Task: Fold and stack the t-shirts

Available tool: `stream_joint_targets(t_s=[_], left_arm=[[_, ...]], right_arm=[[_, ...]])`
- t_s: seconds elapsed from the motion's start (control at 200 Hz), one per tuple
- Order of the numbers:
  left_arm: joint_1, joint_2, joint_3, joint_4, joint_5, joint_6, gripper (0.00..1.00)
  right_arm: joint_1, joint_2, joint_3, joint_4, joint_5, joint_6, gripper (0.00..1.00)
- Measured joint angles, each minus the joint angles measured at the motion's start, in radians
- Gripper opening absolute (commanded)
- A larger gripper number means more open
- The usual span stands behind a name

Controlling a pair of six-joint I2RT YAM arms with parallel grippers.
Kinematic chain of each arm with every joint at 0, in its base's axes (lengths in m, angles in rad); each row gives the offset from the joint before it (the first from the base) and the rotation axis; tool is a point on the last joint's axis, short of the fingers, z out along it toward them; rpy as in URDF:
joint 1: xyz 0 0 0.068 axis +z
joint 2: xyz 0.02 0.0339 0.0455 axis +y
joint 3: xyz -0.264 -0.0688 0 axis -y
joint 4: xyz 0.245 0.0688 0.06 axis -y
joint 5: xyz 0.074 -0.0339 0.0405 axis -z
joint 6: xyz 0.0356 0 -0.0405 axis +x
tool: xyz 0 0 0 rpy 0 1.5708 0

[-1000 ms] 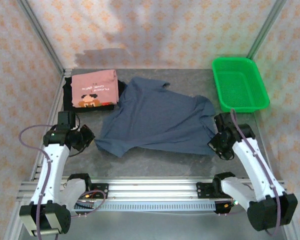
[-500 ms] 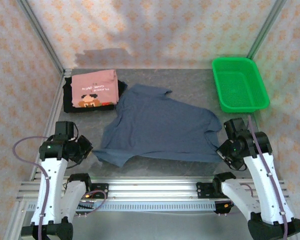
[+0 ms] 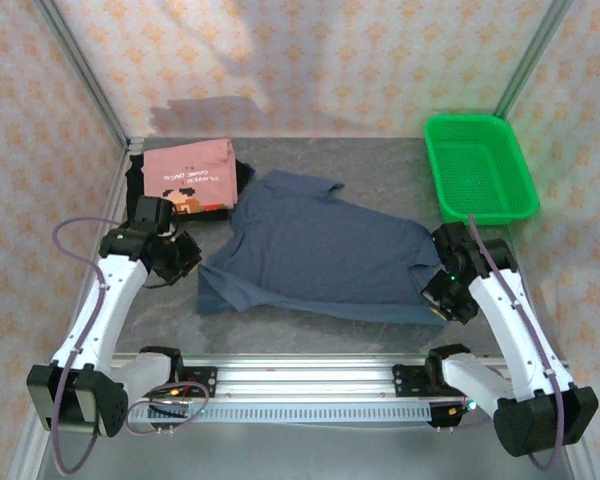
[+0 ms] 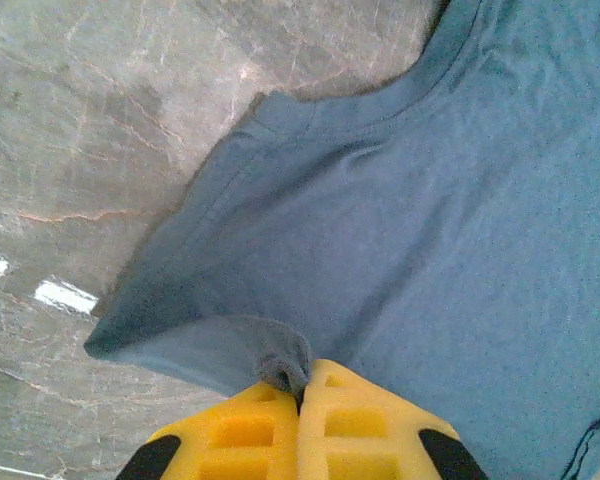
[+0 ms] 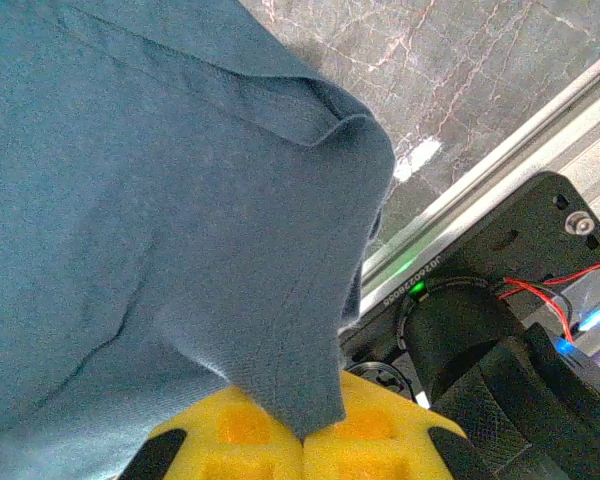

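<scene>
Plain slate-blue soft cloth t-shirt [image 3: 320, 250] lies spread across the middle of the grey marbled table [image 3: 310, 330], collar toward the left side, body a little rumpled.

Left gripper [image 3: 193, 266]: yellow pads pressed together on a small pucker of cloth at the shirt's near-left edge, seen close in the left wrist view [image 4: 302, 385].

Right gripper [image 3: 435, 297]: pads likewise clamped on the near-right corner, which drapes up and over them, raised off the table [image 5: 302, 425].

Judgement: pinching both ends lets the arms pull the cloth taut and flat before a fold, so the fold itself is not yet begun.

Salmon-pink printed t-shirt [image 3: 188, 175] sits folded on the black t-shirt [image 3: 138, 200] at the far left, touching the blue collar side. This is probably the stack awaiting the blue one.

Green plastic mesh basket [image 3: 465, 119] stands at the far right, apart from the shirts.
</scene>
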Motion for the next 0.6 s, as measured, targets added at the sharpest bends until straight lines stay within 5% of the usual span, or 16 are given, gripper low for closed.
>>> stream_joint_targets(t_s=[0.29, 0.6], left_arm=[[0.000, -0.027, 0.259, -0.001, -0.059, 0.009, 0.00], [0.000, -0.117, 0.356, -0.020, -0.098, 0.012, 0.00]], right_arm=[[-0.093, 0.100, 0.240, 0.035, 0.003, -0.074, 0.00], [-0.286, 0.135, 0.261, 0.070, -0.035, -0.183, 0.00]])
